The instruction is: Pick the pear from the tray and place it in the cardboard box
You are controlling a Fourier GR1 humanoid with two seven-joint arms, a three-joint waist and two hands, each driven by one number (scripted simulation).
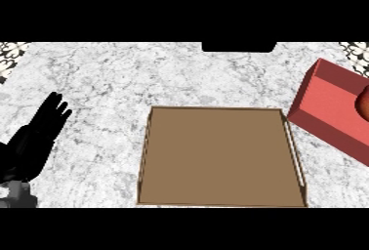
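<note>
A shallow brown cardboard box (220, 195) lies open in the middle of the marble counter, with nothing inside it. At the right edge stands a red tray (328, 110), cut off by the view's border. On it, a reddish-orange rounded fruit (363, 106) shows only as a sliver at the border. My left hand (45, 124) rests at the far left with its fingers straight and pointing up, well away from the box and the tray. My right hand does not show.
The white marble counter (108, 83) stretches around the box. A dark rectangular object (239, 47) sits at the counter's far edge. Patterned tiles (10, 49) show in the top corners.
</note>
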